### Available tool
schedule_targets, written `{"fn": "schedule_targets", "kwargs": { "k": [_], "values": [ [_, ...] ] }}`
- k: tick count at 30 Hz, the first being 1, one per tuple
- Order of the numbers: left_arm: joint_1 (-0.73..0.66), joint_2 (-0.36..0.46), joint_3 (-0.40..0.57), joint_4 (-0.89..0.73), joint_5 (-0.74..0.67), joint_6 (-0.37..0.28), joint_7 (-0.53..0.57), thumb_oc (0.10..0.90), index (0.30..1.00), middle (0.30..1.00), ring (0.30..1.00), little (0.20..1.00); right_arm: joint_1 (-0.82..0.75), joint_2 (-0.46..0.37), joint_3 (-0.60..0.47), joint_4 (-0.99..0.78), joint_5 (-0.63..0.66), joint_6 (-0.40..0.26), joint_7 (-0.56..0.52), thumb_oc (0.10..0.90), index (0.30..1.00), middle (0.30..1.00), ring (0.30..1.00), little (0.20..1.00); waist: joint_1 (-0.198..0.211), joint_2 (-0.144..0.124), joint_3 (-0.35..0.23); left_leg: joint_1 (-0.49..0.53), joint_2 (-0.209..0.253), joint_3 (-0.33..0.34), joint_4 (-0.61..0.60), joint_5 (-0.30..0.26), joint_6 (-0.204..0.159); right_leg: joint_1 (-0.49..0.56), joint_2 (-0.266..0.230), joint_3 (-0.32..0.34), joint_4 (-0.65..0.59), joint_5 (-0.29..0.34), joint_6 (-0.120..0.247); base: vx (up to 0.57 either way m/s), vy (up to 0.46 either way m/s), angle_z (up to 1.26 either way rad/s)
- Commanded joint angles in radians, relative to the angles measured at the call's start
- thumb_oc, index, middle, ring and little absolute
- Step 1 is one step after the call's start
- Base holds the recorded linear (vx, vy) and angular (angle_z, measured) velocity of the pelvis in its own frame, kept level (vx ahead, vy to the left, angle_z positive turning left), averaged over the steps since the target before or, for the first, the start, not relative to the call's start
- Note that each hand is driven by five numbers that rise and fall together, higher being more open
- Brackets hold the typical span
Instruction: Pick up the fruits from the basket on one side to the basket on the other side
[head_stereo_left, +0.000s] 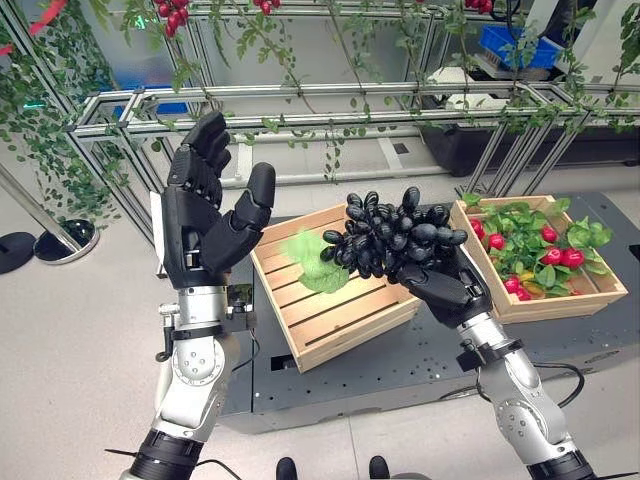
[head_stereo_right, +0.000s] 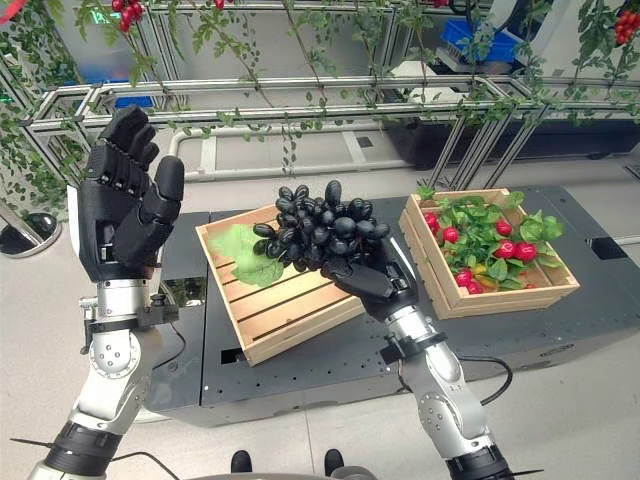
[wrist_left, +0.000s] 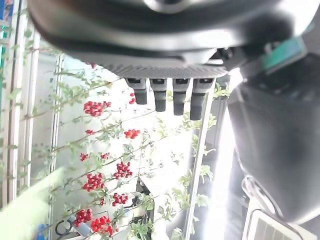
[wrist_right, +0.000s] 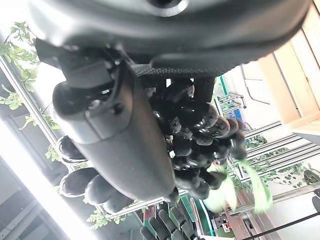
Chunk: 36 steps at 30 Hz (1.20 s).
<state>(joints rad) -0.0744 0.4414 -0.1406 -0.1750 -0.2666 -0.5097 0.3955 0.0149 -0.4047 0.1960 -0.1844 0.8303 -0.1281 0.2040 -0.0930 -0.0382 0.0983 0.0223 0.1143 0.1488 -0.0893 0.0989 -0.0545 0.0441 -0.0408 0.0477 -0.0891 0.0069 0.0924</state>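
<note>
R hand (head_stereo_left: 445, 283) grips black grapes (head_stereo_left: 392, 232); wrist cam shows thumb (wrist_right: 115, 135) across them.

grapes (head_stereo_left: 392, 232): black | leaf (head_stereo_left: 312, 260): green | crates (head_stereo_left: 330, 310): pale wood | fruits (head_stereo_left: 560, 256): red

The slatted crate (head_stereo_left: 335, 300) lies open from above, a green leaf (head_stereo_left: 312, 262) at its 10 o'clock corner. At its 3 o'clock, the neighbouring crate (head_stereo_left: 560, 300) is crowded with foliage and red fruit (head_stereo_left: 560, 256). A metal frame (head_stereo_left: 300, 100) draped in vines bars the way at 12 o'clock.
</note>
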Motion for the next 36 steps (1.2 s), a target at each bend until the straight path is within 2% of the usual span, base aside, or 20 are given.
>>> {"fn": "schedule_targets", "kwargs": {
  "k": [1,3,4,5,6,7,8,11,14,16,19,23,24,26,27,31,33,34,36],
  "values": [
    [-0.084,0.006,0.058,0.041,0.050,-0.107,0.025,0.800,0.900,0.900,0.900,0.900,-0.076,0.047,-0.118,-0.147,0.043,-0.187,0.047,0.400,0.300,0.300,0.300,0.300,0.006,0.006,-0.068,0.045,0.074,-0.071,0.002,-0.085,-0.023,-0.038,-0.009,-0.006,0.002,0.034,0.000,0.01,0.076,-0.10],
    [-0.075,-0.002,0.063,0.039,0.053,-0.103,0.024,0.800,0.900,0.900,0.900,0.900,-0.088,0.047,-0.111,-0.149,0.047,-0.183,0.059,0.400,0.300,0.300,0.300,0.300,0.019,0.005,-0.064,0.051,0.045,-0.109,0.002,-0.092,-0.013,-0.030,-0.007,0.013,0.002,0.034,-0.001,-0.01,0.132,-0.16],
    [-0.073,-0.005,0.063,0.034,0.050,-0.099,0.033,0.800,0.900,0.900,0.900,0.900,-0.100,0.045,-0.101,-0.150,0.050,-0.179,0.066,0.400,0.300,0.300,0.300,0.300,0.034,0.004,-0.059,0.048,0.009,-0.159,0.003,-0.093,-0.003,-0.032,-0.008,0.032,0.002,0.043,0.000,-0.07,0.238,-0.39],
    [-0.069,-0.009,0.060,0.027,0.072,-0.093,0.070,0.800,0.900,0.900,0.900,0.900,-0.128,0.046,-0.074,-0.150,0.068,-0.165,0.077,0.400,0.300,0.300,0.300,0.300,0.060,0.001,-0.046,0.037,-0.060,-0.250,0.040,-0.119,0.014,-0.027,-0.015,0.063,0.002,0.053,0.005,-0.09,0.247,-0.53],
    [-0.067,-0.011,0.061,0.022,0.077,-0.089,0.077,0.800,0.900,0.900,0.900,0.900,-0.139,0.046,-0.063,-0.149,0.073,-0.161,0.077,0.400,0.300,0.300,0.300,0.300,0.070,-0.001,-0.042,0.030,-0.086,-0.283,0.059,-0.131,0.020,-0.028,-0.020,0.076,0.002,0.057,0.009,-0.11,0.266,-0.74],
    [-0.065,-0.013,0.064,0.015,0.079,-0.083,0.082,0.800,0.900,0.900,0.900,0.900,-0.166,0.046,-0.039,-0.143,0.084,-0.160,0.076,0.400,0.300,0.300,0.300,0.300,0.090,-0.005,-0.032,0.018,-0.131,-0.336,0.099,-0.151,0.031,-0.028,-0.028,0.098,0.002,0.068,0.017,-0.10,0.205,-0.98],
    [-0.066,-0.014,0.067,0.012,0.064,-0.085,0.065,0.800,0.900,0.900,0.900,0.900,-0.181,0.048,-0.027,-0.139,0.081,-0.165,0.066,0.400,0.300,0.300,0.300,0.300,0.100,-0.007,-0.025,0.014,-0.153,-0.354,0.116,-0.162,0.038,-0.028,-0.033,0.110,0.002,0.074,0.022,-0.16,0.289,-1.43],
    [-0.092,-0.021,0.056,0.027,-0.035,-0.087,-0.047,0.800,0.900,0.900,0.900,0.900,-0.235,0.081,0.021,-0.120,0.092,-0.177,0.013,0.400,0.300,0.300,0.300,0.300,0.106,-0.004,0.000,0.005,-0.178,-0.296,0.162,-0.181,0.052,-0.032,-0.056,0.132,0.012,0.103,0.035,-0.19,0.320,-1.56],
    [-0.120,-0.025,0.025,0.051,-0.092,-0.099,-0.139,0.800,0.900,0.900,0.900,0.900,-0.212,0.102,-0.003,-0.112,0.110,-0.196,0.036,0.400,0.300,0.300,0.300,0.300,0.088,-0.007,0.015,0.011,-0.204,-0.244,0.175,-0.207,0.072,-0.094,-0.098,0.126,0.012,0.167,0.081,-0.18,0.256,-0.71],
    [-0.124,-0.020,0.013,0.054,-0.104,-0.090,-0.153,0.800,0.900,0.900,0.900,0.900,-0.203,0.108,-0.022,-0.110,0.139,-0.191,0.061,0.400,0.300,0.300,0.300,0.300,0.083,-0.010,0.021,0.018,-0.211,-0.217,0.178,-0.222,0.077,-0.130,-0.109,0.094,0.014,0.184,0.086,-0.17,0.163,-0.33],
    [-0.123,-0.014,0.003,0.051,-0.119,-0.085,-0.179,0.800,0.900,0.900,0.900,0.900,-0.211,0.109,-0.028,-0.094,0.184,-0.180,0.104,0.400,0.300,0.300,0.300,0.300,0.088,-0.004,0.023,0.021,-0.212,-0.177,0.160,-0.214,0.091,-0.159,-0.093,0.010,0.119,0.143,0.076,-0.18,0.121,-0.61],
    [-0.116,-0.008,-0.020,0.034,-0.124,-0.068,-0.173,0.800,0.900,0.900,0.900,0.900,-0.218,0.107,-0.003,-0.074,0.218,-0.187,0.146,0.400,0.300,0.300,0.300,0.300,0.098,0.023,0.021,0.018,-0.196,-0.129,0.143,-0.194,0.111,-0.147,-0.068,-0.086,0.274,0.020,0.042,-0.16,0.049,-0.81],
    [-0.117,-0.005,-0.032,0.027,-0.129,-0.060,-0.183,0.800,0.900,0.900,0.900,0.900,-0.215,0.111,0.005,-0.068,0.211,-0.207,0.144,0.400,0.300,0.300,0.300,0.300,0.106,0.024,0.014,0.005,-0.194,-0.114,0.141,-0.189,0.120,-0.142,-0.069,-0.112,0.307,0.001,0.034,-0.15,-0.019,-0.82],
    [-0.107,-0.005,-0.040,0.018,-0.131,-0.056,-0.186,0.800,0.900,0.900,0.900,0.900,-0.215,0.120,0.016,-0.058,0.223,-0.208,0.170,0.400,0.300,0.300,0.300,0.300,0.119,0.026,0.009,-0.002,-0.186,-0.084,0.135,-0.187,0.128,-0.129,-0.080,-0.166,0.369,-0.021,0.027,-0.16,-0.081,-1.02],
    [-0.099,0.000,-0.037,0.019,-0.126,-0.058,-0.188,0.800,0.900,0.900,0.900,0.900,-0.213,0.126,0.020,-0.042,0.227,-0.205,0.199,0.400,0.300,0.300,0.300,0.300,0.139,0.024,0.009,-0.005,-0.177,-0.052,0.135,-0.187,0.127,-0.095,-0.105,-0.220,0.390,-0.040,0.021,-0.15,-0.146,-1.46],
    [-0.100,-0.001,-0.028,0.015,-0.146,-0.043,-0.232,0.800,0.900,0.900,0.900,0.900,-0.219,0.139,0.032,-0.032,0.202,-0.202,0.201,0.400,0.300,0.300,0.300,0.300,0.175,0.011,-0.003,-0.023,-0.158,0.016,0.124,-0.176,0.119,0.009,-0.145,-0.293,0.347,-0.072,0.024,-0.09,-0.166,-1.70],
    [-0.104,0.002,-0.032,0.016,-0.145,-0.042,-0.231,0.800,0.900,0.900,0.900,0.900,-0.223,0.138,0.035,-0.028,0.196,-0.199,0.205,0.400,0.300,0.300,0.300,0.300,0.178,0.006,-0.010,-0.032,-0.150,0.038,0.116,-0.165,0.111,0.045,-0.141,-0.302,0.304,-0.089,0.030,-0.09,-0.225,-1.03],
    [-0.108,0.000,-0.036,0.011,-0.143,-0.032,-0.232,0.800,0.900,0.900,0.900,0.900,-0.226,0.133,0.039,-0.024,0.187,-0.200,0.208,0.400,0.300,0.300,0.300,0.300,0.178,-0.001,-0.018,-0.036,-0.142,0.058,0.105,-0.153,0.099,0.082,-0.135,-0.303,0.210,-0.089,0.035,-0.10,-0.279,-0.63],
    [-0.111,-0.003,-0.040,0.013,-0.150,-0.032,-0.231,0.800,0.900,0.900,0.900,0.900,-0.226,0.124,0.039,-0.032,0.178,-0.189,0.205,0.400,0.300,0.300,0.300,0.300,0.167,-0.006,-0.023,-0.040,-0.122,0.087,0.085,-0.128,0.073,0.103,-0.111,-0.289,0.115,-0.067,0.038,-0.13,-0.335,-0.60]
  ]
}}
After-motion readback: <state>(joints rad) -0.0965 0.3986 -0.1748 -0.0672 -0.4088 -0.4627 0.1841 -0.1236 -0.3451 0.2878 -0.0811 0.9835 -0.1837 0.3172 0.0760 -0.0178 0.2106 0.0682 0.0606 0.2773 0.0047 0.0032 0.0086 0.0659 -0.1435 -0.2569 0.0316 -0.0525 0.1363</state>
